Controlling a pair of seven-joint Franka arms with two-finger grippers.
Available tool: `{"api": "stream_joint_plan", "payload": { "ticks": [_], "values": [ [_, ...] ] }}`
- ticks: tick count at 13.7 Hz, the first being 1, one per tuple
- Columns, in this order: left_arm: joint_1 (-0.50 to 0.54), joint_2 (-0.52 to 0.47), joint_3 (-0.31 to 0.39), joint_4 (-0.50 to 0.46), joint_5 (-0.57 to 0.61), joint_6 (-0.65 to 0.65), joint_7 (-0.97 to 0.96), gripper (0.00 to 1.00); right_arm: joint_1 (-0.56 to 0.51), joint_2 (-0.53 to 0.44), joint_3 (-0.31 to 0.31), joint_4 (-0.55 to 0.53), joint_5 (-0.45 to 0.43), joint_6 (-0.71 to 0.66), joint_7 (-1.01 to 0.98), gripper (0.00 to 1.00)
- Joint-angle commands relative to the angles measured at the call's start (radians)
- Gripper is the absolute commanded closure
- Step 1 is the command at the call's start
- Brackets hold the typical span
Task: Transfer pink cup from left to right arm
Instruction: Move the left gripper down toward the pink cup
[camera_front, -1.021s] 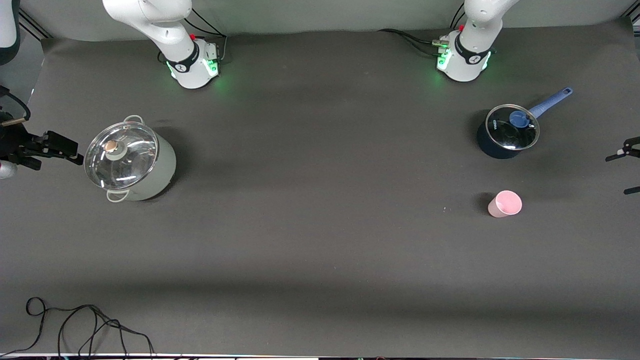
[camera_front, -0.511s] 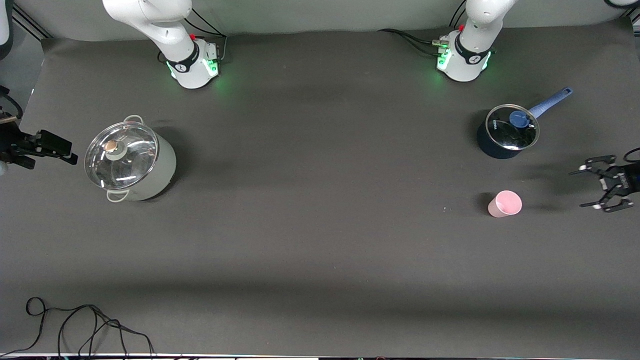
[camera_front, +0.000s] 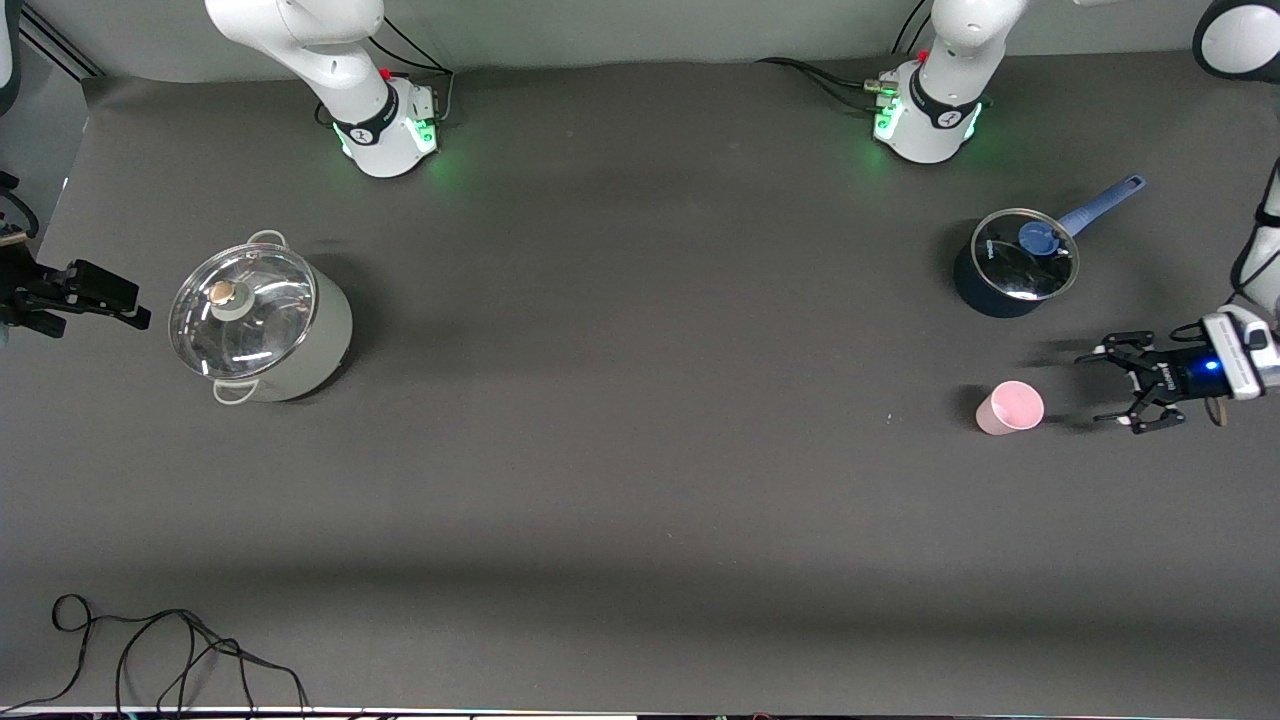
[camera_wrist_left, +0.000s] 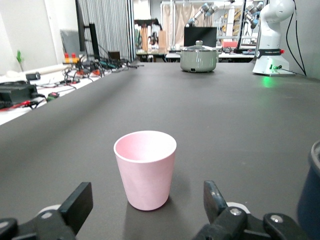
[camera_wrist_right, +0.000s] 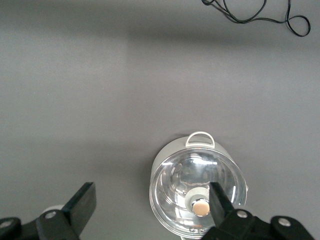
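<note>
Pink cup (camera_front: 1010, 407) stands upright on the dark worktop (camera_front: 640, 480), mouth up, at the left arm's end. Nothing touches it.

Left hand (camera_front: 1112, 388) sits low just beside the cup, level with it, fingers spread wide and pointing at it. It holds nothing; a clear gap of worktop lies between fingertips and cup wall. In the left wrist view the cup (camera_wrist_left: 145, 169) stands centred between the two open fingers (camera_wrist_left: 76, 206), a little ahead of them.

Blue saucepan (camera_front: 1015, 263) with a glass lid and a long blue handle stands farther from the front camera than the cup, near it, also at the left arm's end.

Right hand (camera_front: 140, 318) waits at the right arm's end of the worktop, beside the grey-green pot (camera_front: 262, 318). Its fingers are wide apart and empty. In the right wrist view the pot (camera_wrist_right: 198, 187), with glass lid and knob, lies below the spread fingers (camera_wrist_right: 80, 205).

A black cable (camera_front: 160, 650) lies looped on the worktop near the front camera, at the right arm's end.
</note>
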Motion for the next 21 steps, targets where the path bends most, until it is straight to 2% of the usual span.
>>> {"api": "stream_joint_plan", "payload": {
  "ticks": [1, 5, 12, 21],
  "values": [
    [0.009, 0.071, -0.007, 0.031, -0.033, -0.022, 0.078, 0.01, 0.010, -0.012, -0.004, -0.001, -0.006, -0.005, -0.010, 0.00],
    [-0.007, 0.130, -0.010, 0.032, -0.079, -0.016, 0.107, 0.01, 0.011, -0.011, 0.002, -0.003, -0.006, -0.006, -0.007, 0.00],
    [-0.056, 0.154, -0.017, 0.031, -0.134, 0.036, 0.139, 0.01, 0.013, -0.011, 0.002, -0.003, -0.006, -0.011, -0.007, 0.00],
    [-0.129, 0.182, -0.019, 0.028, -0.204, 0.037, 0.154, 0.01, 0.013, -0.011, 0.002, -0.004, -0.006, -0.014, -0.005, 0.00]
  ]
}}
